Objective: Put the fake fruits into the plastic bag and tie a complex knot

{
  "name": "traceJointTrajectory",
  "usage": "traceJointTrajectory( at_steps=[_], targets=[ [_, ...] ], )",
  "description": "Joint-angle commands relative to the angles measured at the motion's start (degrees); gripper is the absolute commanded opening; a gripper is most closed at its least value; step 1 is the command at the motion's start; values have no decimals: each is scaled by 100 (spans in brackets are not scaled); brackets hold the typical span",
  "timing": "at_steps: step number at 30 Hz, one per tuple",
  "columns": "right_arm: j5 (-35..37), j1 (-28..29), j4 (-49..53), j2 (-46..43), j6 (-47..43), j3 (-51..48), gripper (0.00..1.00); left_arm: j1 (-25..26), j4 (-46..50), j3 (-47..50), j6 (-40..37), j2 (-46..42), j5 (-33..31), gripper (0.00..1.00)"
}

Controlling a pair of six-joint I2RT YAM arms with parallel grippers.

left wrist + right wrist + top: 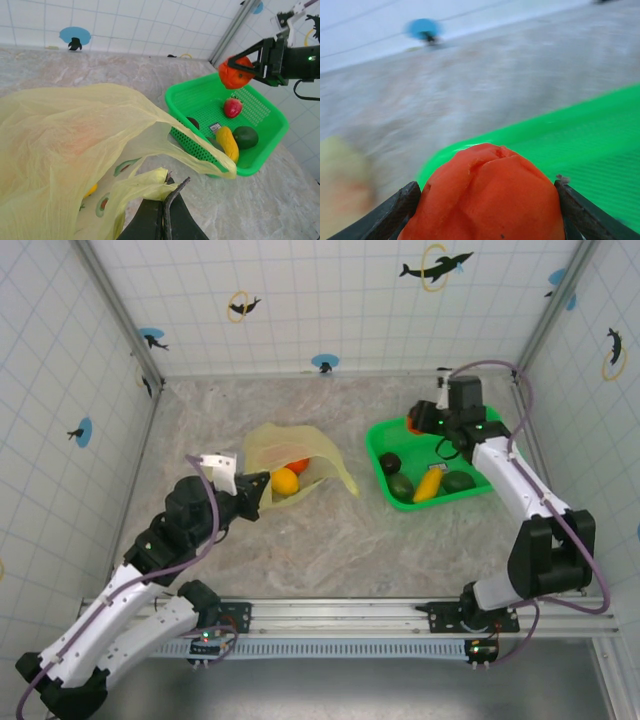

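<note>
The plastic bag (290,448) lies open at mid-table, yellow-green with avocado prints, and holds an orange fruit (298,465) and a yellow one (285,481). My left gripper (262,483) is shut on a bunched edge of the bag (150,182) near its mouth. My right gripper (415,423) hangs above the far left corner of the green basket (380,435), shut on an orange-red fruit (487,195) that fills the space between its fingers (395,210). In the left wrist view the same fruit (236,73) hangs clear above the basket (260,160).
In the basket lie a red strawberry (232,107), a yellow fruit (228,142), a dark green one (245,136) and a near-black one (390,462). A flap of the bag points toward the basket but stops short of it. Tiled walls close the table on three sides.
</note>
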State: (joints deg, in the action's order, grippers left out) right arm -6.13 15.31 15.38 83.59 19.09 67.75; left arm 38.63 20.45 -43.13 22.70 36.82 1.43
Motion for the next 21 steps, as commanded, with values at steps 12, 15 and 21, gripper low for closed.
traceJointTrajectory(
  at_steps=[12,15,21],
  targets=[
    [-1796,2842,-1282,-546,-387,-398,56,39,28,-313,198,34,-282,0],
    [-1296,3221,-1287,-435,-570,-634,57,44,44,-311,196,-17,-319,0],
    [-457,3517,-2119,235,-363,-656,57,39,100,-258,188,-93,-328,0]
  ],
)
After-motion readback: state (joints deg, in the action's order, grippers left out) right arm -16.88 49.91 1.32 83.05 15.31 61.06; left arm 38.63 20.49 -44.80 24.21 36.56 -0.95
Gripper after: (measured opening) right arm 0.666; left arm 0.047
